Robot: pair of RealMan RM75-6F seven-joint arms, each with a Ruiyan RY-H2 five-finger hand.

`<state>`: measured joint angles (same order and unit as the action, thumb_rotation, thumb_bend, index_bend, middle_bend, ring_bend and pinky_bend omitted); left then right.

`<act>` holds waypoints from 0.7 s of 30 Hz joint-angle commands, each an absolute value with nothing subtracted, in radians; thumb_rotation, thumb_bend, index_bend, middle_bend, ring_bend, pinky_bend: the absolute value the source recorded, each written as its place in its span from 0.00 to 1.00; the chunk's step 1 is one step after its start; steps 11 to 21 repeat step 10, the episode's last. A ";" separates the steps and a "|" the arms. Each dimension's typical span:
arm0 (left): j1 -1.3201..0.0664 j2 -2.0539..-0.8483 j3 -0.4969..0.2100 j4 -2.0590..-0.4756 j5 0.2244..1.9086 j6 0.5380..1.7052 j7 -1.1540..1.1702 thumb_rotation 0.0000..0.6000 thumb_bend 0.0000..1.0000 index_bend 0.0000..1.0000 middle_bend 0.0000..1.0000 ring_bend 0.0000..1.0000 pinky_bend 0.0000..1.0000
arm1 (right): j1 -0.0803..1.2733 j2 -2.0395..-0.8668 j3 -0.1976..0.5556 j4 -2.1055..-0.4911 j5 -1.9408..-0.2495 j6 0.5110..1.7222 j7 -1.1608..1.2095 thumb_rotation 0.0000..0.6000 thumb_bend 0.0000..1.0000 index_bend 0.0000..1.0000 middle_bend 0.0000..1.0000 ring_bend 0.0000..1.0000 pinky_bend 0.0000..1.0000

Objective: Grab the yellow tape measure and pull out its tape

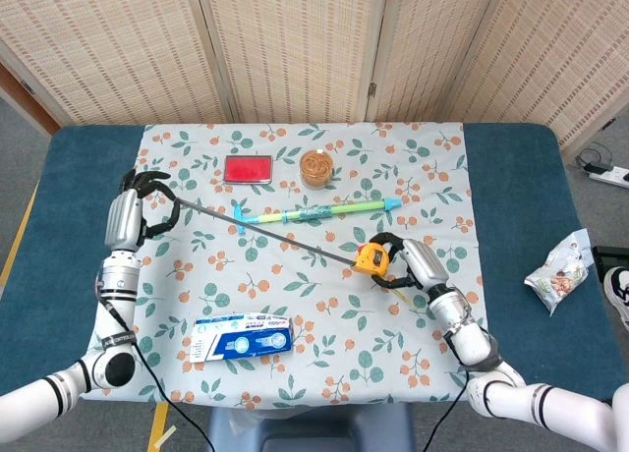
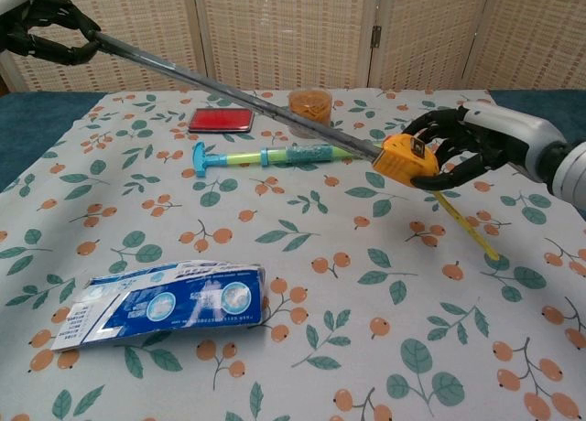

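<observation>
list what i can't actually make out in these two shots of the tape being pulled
- Tape tip: in both views the left hand wraps the end of the tape, so its hook is hidden.
- Tape markings: too small and dark to read in either view.
- Left hand in the chest view: cut off by the top-left edge.
- Yellow tape measure: its far side is covered by the right hand.
- Blue packet: print too small to read.
</observation>
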<state>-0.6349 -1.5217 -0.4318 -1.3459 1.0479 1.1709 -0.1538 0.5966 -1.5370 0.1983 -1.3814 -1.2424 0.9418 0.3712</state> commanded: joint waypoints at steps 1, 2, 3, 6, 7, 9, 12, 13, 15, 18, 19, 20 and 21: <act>-0.626 -1.509 -0.439 -1.320 1.030 1.151 -0.176 1.00 1.00 0.60 0.32 0.19 0.06 | 0.571 -1.514 0.176 -1.387 -1.258 0.956 0.384 1.00 0.55 0.68 0.55 0.48 0.27; -0.625 -1.508 -0.441 -1.313 1.026 1.148 -0.181 1.00 1.00 0.60 0.32 0.19 0.06 | 0.563 -1.507 0.170 -1.387 -1.262 0.959 0.388 1.00 0.55 0.68 0.55 0.48 0.27; -0.625 -1.507 -0.442 -1.305 1.025 1.144 -0.187 1.00 1.00 0.60 0.32 0.19 0.06 | 0.556 -1.501 0.164 -1.387 -1.269 0.962 0.394 1.00 0.55 0.68 0.55 0.48 0.27; -0.620 -1.506 -0.440 -1.301 1.020 1.133 -0.203 1.00 1.00 0.60 0.32 0.19 0.06 | 0.535 -1.487 0.153 -1.379 -1.266 0.966 0.406 1.00 0.55 0.68 0.55 0.48 0.27; -0.618 -1.504 -0.438 -1.300 1.023 1.131 -0.205 1.00 1.00 0.60 0.32 0.20 0.06 | 0.529 -1.482 0.148 -1.380 -1.269 0.968 0.410 1.00 0.55 0.68 0.55 0.48 0.27; -0.618 -1.504 -0.436 -1.297 1.029 1.131 -0.210 1.00 1.00 0.60 0.32 0.20 0.06 | 0.523 -1.475 0.144 -1.380 -1.273 0.967 0.418 1.00 0.55 0.68 0.55 0.49 0.27; -0.617 -1.505 -0.436 -1.295 1.029 1.131 -0.213 1.00 1.00 0.60 0.32 0.20 0.06 | 0.521 -1.474 0.144 -1.379 -1.275 0.967 0.420 1.00 0.55 0.68 0.55 0.49 0.27; -0.617 -1.505 -0.436 -1.295 1.029 1.131 -0.213 1.00 1.00 0.60 0.32 0.20 0.06 | 0.521 -1.474 0.144 -1.379 -1.275 0.967 0.420 1.00 0.55 0.68 0.55 0.49 0.27; -0.617 -1.505 -0.436 -1.295 1.029 1.131 -0.213 1.00 1.00 0.60 0.32 0.20 0.06 | 0.521 -1.474 0.144 -1.379 -1.275 0.967 0.420 1.00 0.55 0.68 0.55 0.49 0.27; -0.617 -1.505 -0.436 -1.295 1.029 1.131 -0.213 1.00 1.00 0.60 0.32 0.20 0.06 | 0.521 -1.474 0.144 -1.379 -1.275 0.967 0.420 1.00 0.55 0.68 0.55 0.49 0.27; -0.617 -1.505 -0.436 -1.295 1.029 1.131 -0.213 1.00 1.00 0.60 0.32 0.20 0.06 | 0.521 -1.474 0.144 -1.379 -1.275 0.967 0.420 1.00 0.55 0.68 0.55 0.49 0.27; -0.617 -1.505 -0.436 -1.295 1.029 1.131 -0.213 1.00 1.00 0.60 0.32 0.20 0.06 | 0.521 -1.474 0.144 -1.379 -1.275 0.967 0.420 1.00 0.55 0.68 0.55 0.49 0.27; -0.617 -1.505 -0.436 -1.295 1.029 1.131 -0.213 1.00 1.00 0.60 0.32 0.20 0.06 | 0.521 -1.474 0.144 -1.379 -1.275 0.967 0.420 1.00 0.55 0.68 0.55 0.49 0.27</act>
